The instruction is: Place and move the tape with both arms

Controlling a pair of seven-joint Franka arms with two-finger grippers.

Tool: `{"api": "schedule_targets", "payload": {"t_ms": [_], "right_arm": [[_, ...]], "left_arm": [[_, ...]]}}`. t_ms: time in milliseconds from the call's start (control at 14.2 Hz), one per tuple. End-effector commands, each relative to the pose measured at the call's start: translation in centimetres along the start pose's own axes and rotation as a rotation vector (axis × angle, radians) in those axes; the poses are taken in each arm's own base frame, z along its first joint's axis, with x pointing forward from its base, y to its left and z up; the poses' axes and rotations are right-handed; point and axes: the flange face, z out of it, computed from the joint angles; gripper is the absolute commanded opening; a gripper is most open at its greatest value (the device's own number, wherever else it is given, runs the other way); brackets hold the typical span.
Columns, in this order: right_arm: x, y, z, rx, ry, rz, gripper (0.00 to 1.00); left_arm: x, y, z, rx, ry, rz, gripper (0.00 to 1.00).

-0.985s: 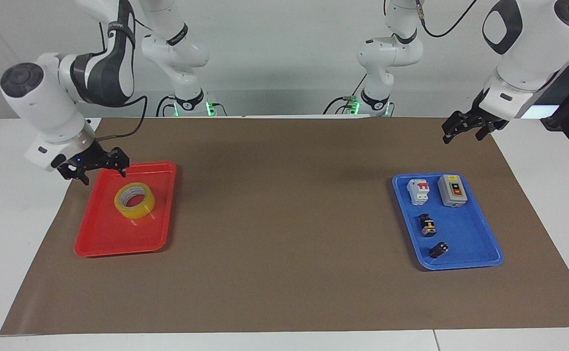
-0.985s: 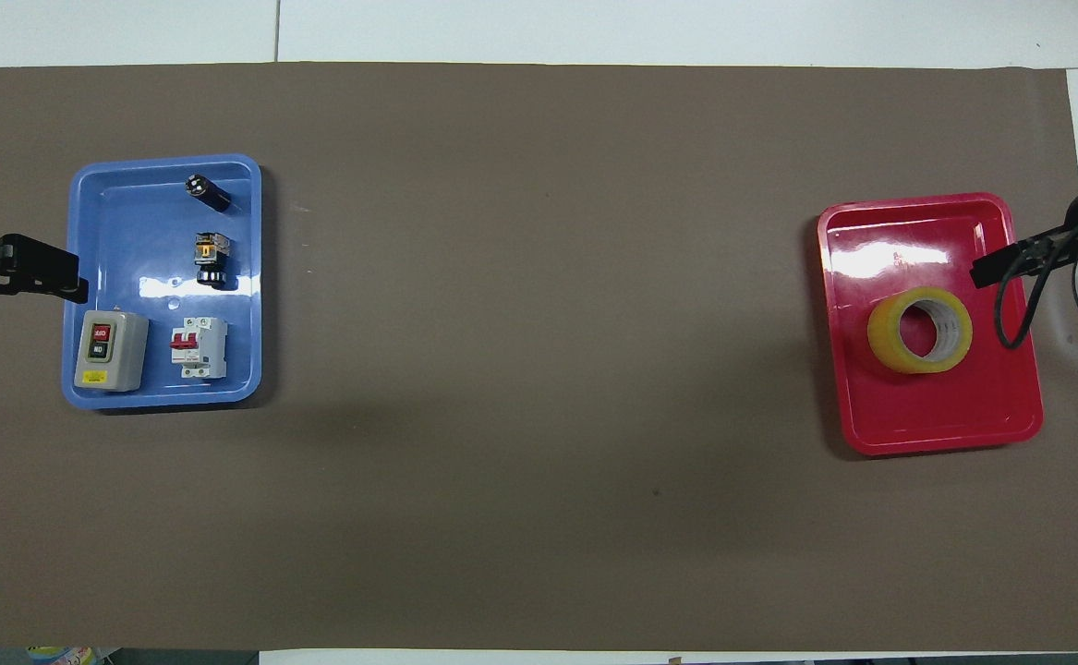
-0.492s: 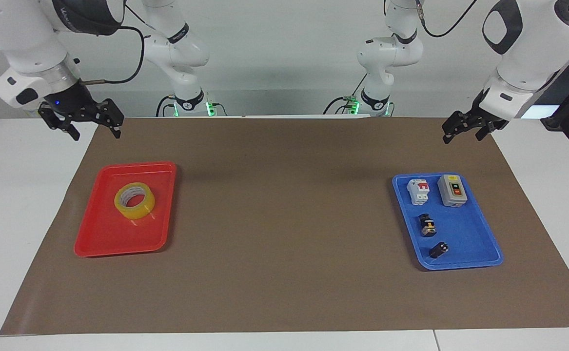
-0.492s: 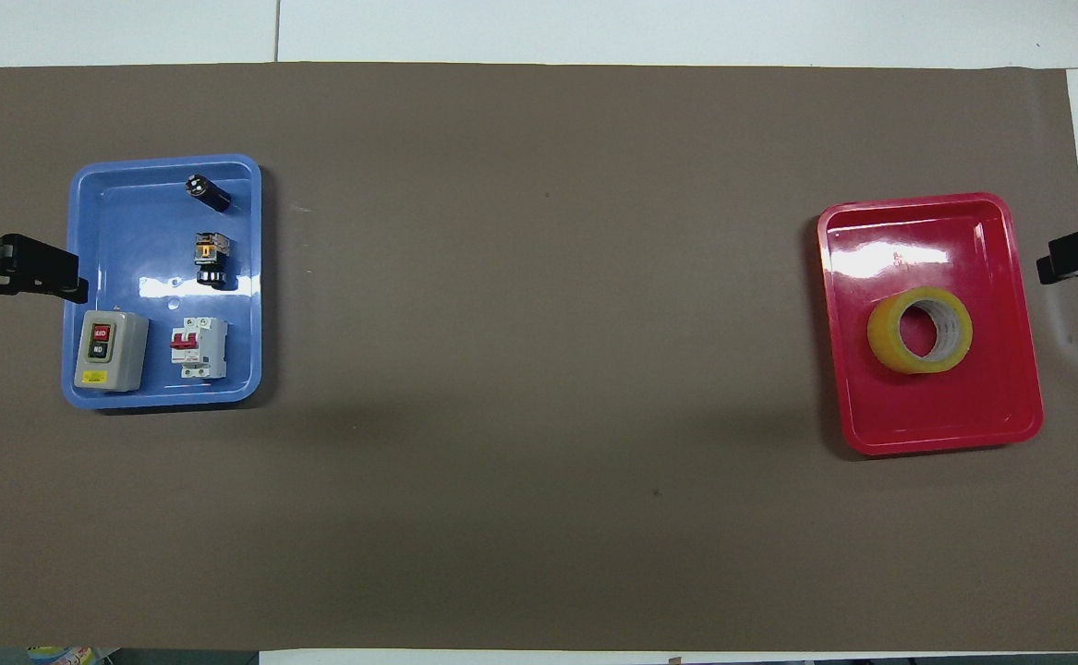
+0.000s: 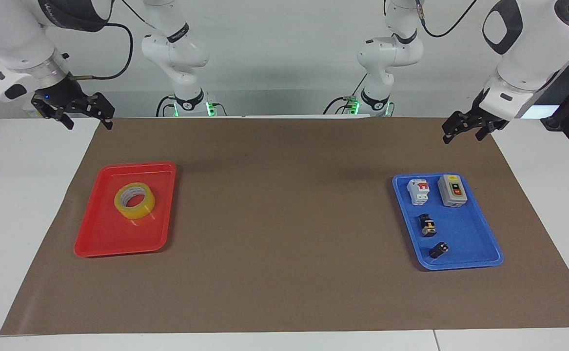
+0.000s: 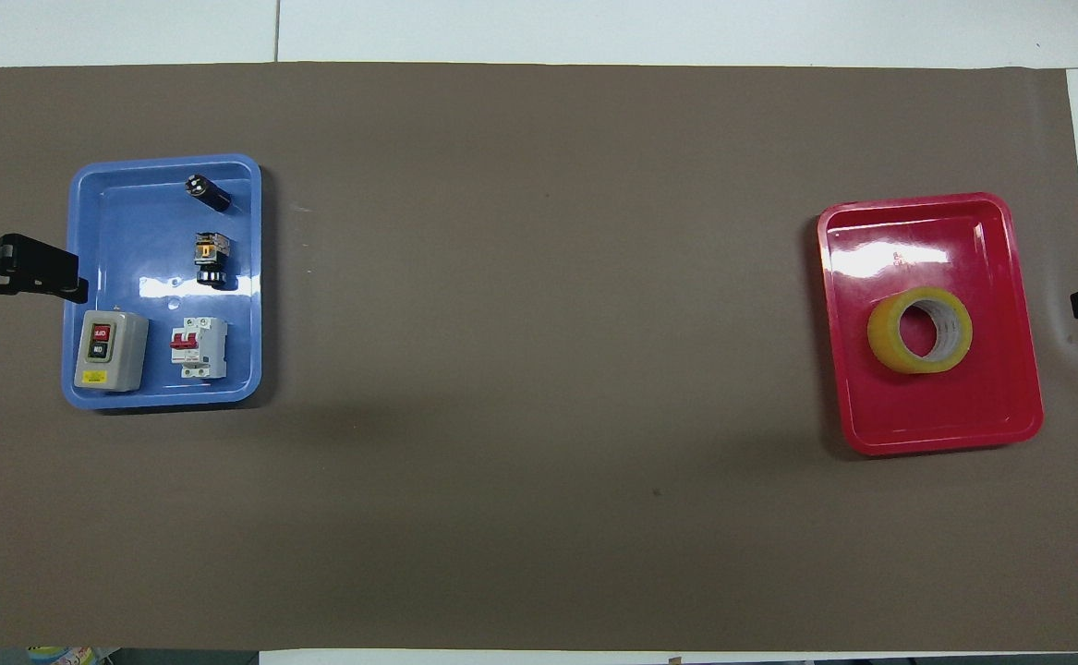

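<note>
While tape (image 5: 134,200) lies in red tray (image 5: 99,239), both pincers open, empty; right pincer (image 5: 85,117), left pincer (image 5: 462,130) raised.

Blue tray (image 5: 479,243) holds breaker (image 5: 418,191), switch box (image 5: 452,190); red tray (image 5: 104,239).

table (image 5: 16,195) | brown mat (image 5: 284,219) | on mat: red tray (image 5: 99,239); blue tray (image 5: 479,243)

Tape (image 6: 919,330) flat in red tray (image 6: 982,420), right arm's end. Blue tray (image 6: 114,203) holds four electrical parts. Brown mat (image 6: 539,369) covers tabletop.
</note>
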Motion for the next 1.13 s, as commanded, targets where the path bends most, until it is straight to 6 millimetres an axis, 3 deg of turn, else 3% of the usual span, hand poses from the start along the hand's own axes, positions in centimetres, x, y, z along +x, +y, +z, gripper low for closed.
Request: {"api": "schedule_targets", "payload": {"t_ms": [0, 704, 915, 1055], "right_arm": [[0.1, -0.3, -0.1, -0.028, 0.024, -0.014, 1.00], [-0.7, -0.4, 0.1, -0.049, -0.017, -0.019, 1.00], [-0.4, -3.1, 0.1, -0.056, -0.013, -0.060, 1.00], [-0.4, -2.8, 0.1, -0.053, -0.012, -0.059, 1.00]], "left_arm": [[-0.7, -0.2, -0.2, -0.021, 0.014, -0.009, 1.00], [-0.6, -0.2, -0.1, -0.021, 0.012, -0.009, 1.00], [-0.6, -0.2, -0.1, -0.021, 0.012, -0.009, 1.00], [-0.6, -0.2, -0.1, -0.021, 0.014, -0.009, 1.00]]}}
